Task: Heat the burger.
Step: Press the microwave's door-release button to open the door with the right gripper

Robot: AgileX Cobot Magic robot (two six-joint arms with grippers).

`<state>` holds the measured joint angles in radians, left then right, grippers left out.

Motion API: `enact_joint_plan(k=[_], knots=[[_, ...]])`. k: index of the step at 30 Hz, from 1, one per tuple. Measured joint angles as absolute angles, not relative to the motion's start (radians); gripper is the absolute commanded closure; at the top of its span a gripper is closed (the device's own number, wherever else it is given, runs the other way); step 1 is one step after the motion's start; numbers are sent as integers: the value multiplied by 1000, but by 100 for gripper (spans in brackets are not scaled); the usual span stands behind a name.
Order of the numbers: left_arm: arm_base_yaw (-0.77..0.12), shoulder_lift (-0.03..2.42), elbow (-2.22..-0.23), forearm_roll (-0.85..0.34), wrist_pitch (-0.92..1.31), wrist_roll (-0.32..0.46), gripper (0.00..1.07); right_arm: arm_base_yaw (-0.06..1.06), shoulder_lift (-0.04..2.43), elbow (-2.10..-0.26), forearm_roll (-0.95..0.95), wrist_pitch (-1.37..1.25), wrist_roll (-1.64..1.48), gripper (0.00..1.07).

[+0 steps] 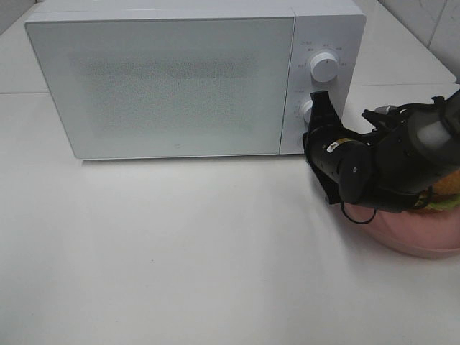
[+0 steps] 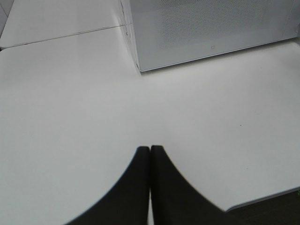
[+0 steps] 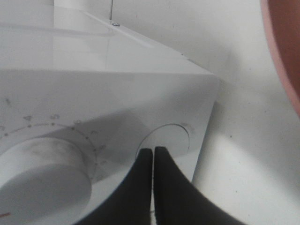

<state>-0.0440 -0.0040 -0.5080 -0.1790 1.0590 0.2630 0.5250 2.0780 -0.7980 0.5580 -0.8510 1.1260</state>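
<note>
The burger [image 1: 447, 192] lies on a pink plate [image 1: 420, 241] at the table's right edge, and my right arm hides most of it. My right gripper [image 1: 317, 102] is shut and empty. Its fingertips [image 3: 153, 151] rest against a round button [image 3: 174, 137] on the white microwave's [image 1: 165, 79] control panel, beside the lower knob [image 3: 42, 176]. The microwave door is closed. My left gripper [image 2: 150, 149] is shut on nothing and hovers over the bare table [image 2: 70, 108], out of the exterior high view.
An upper knob [image 1: 323, 68] sits on the panel above the lower one. The microwave's left front corner [image 2: 137, 65] stands ahead of my left gripper. The plate's rim [image 3: 283, 51] is close beside my right gripper. The table's front edge [image 2: 262, 200] shows nearby.
</note>
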Motion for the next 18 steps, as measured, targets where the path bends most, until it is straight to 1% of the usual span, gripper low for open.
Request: enact_joint_plan(k=[9, 18], knots=[[-44, -4, -508, -179, 1059, 263, 106, 525, 2128, -844, 579, -849, 1111, 107], [-44, -4, -508, -179, 1059, 263, 106, 527, 2141, -875, 652, -832, 1084, 107]])
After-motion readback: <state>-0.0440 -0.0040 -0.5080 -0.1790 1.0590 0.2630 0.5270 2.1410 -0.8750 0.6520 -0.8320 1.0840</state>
